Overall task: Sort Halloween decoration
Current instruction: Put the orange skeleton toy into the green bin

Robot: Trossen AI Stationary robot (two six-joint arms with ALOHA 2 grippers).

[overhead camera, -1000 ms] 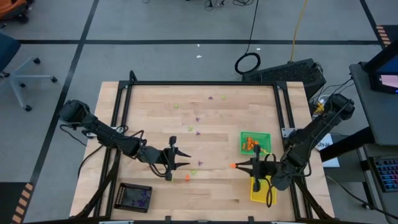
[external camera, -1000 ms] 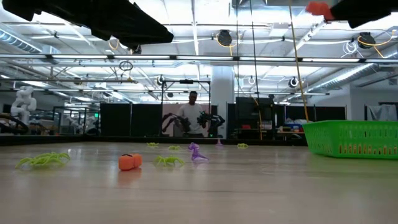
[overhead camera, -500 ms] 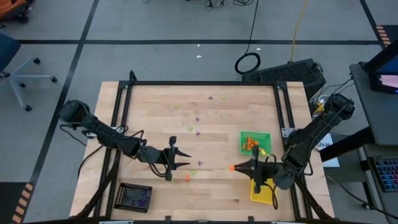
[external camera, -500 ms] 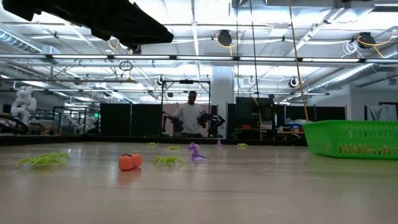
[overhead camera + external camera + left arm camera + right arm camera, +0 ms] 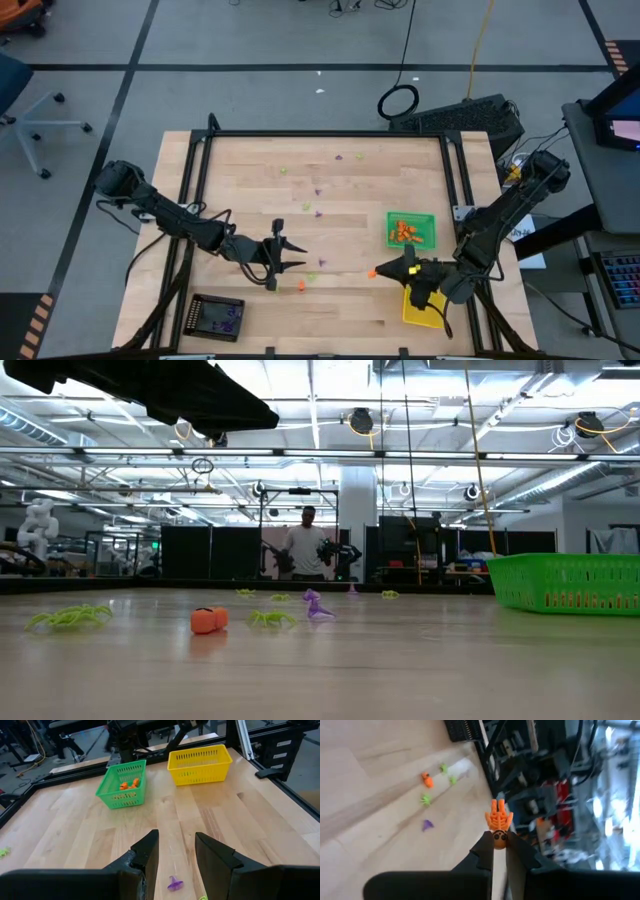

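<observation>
Halloween decoration pieces lie scattered on the tabletop (image 5: 250, 170): green (image 5: 68, 617), orange (image 5: 208, 620) and purple (image 5: 318, 606) trinkets. The left claw (image 5: 297, 257) hovers partly open, holding nothing, over a purple trinket (image 5: 174, 883). The right claw (image 5: 383, 269), beside the green tray (image 5: 430, 217) and yellow tray (image 5: 412, 312), is clamped on an orange skeleton (image 5: 498, 820).

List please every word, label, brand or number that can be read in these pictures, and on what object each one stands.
None: no text can be read in any view.
The green tray, the yellow tray and the black tray carry no visible label.
The screen beside the table shows only a pink glow, too small to read.
</observation>
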